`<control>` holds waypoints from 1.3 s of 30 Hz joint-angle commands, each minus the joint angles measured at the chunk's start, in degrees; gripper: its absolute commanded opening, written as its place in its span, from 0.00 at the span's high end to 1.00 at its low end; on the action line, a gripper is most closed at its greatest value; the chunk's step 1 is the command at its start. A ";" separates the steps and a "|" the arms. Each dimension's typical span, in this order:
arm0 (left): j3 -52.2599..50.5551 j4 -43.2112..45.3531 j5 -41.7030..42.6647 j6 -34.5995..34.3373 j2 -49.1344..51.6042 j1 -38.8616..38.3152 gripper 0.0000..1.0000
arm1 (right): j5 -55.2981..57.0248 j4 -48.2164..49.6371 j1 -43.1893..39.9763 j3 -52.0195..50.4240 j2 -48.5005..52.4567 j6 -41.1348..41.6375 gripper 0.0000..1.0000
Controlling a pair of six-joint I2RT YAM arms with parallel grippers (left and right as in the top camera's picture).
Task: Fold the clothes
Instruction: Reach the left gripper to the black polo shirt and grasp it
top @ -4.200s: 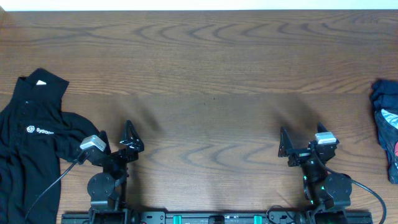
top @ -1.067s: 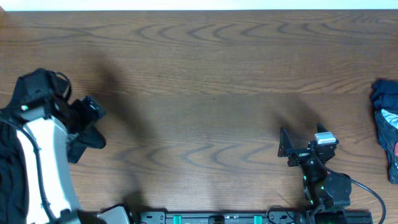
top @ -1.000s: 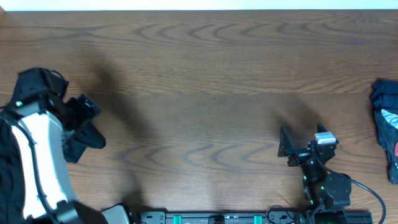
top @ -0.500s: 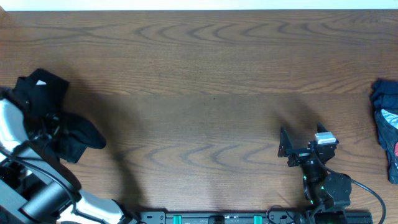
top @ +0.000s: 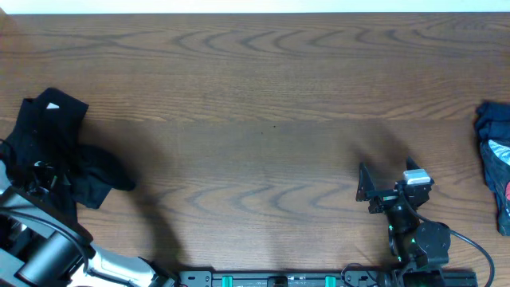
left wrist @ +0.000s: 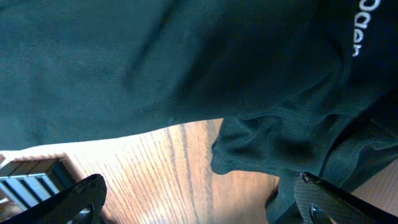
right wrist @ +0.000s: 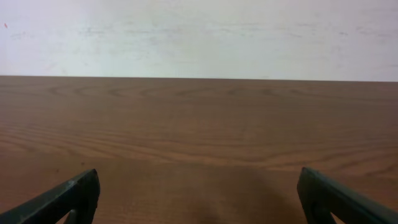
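Observation:
The clothes (top: 48, 147), a black collared top with a white tag (top: 52, 104) in the collar, lie bunched at the table's far left edge. In the left wrist view the black fabric (left wrist: 186, 56) fills the upper part, with white logo lettering (left wrist: 357, 31) at the right. My left gripper (left wrist: 202, 208) hovers open just over the fabric's edge; bare wood shows between its fingers (left wrist: 78, 199), and nothing is held. My right gripper (top: 386, 175) stands open near the front right, far from the clothes, with only bare wood ahead of it (right wrist: 199, 208).
A dark blue bundle (top: 496, 159) with grey-white and red patches lies at the table's right edge. The left arm (top: 48, 259) reaches in from the bottom left corner. The wooden table (top: 271, 119) ends at a white wall at the back.
The left arm has swung further left and pulled back toward the front corner, uncovering the collar, with its gripper now low over the top. The right arm has not moved.

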 commanded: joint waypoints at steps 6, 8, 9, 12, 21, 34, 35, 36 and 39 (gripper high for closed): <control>1.36 1.53 0.76 1.46 5.38 -2.21 0.02 | -0.37 0.13 -0.74 -0.28 -0.46 -0.70 0.01; 1.36 2.12 0.79 1.99 6.23 -2.21 0.02 | -0.35 0.13 -0.74 -0.28 -0.46 -0.70 0.01; 1.36 2.36 0.96 2.73 6.47 -2.21 0.02 | -0.37 0.13 -0.74 -0.28 -0.46 -0.70 0.01; 1.36 3.63 4.24 5.05 6.73 -2.21 0.02 | -0.35 0.13 -0.74 -0.28 -0.46 -0.70 0.01; 1.33 7.08 6.64 7.91 6.71 -2.21 0.02 | -0.37 0.13 -0.74 -0.28 -0.46 -0.70 0.01; 1.33 8.79 5.01 9.20 6.73 -0.26 0.00 | -0.37 0.13 -0.74 -0.28 -0.46 -0.70 0.01; 1.33 8.85 4.98 9.18 6.73 -0.02 0.00 | -0.37 0.13 -0.74 -0.28 -0.46 -0.70 0.01; 1.33 8.98 4.83 9.16 6.73 0.28 0.01 | -0.35 0.13 -0.74 -0.28 -0.46 -0.70 0.01; 1.33 9.33 4.83 9.16 6.82 0.83 0.06 | -0.35 0.13 -0.74 -0.28 -0.46 -0.70 0.01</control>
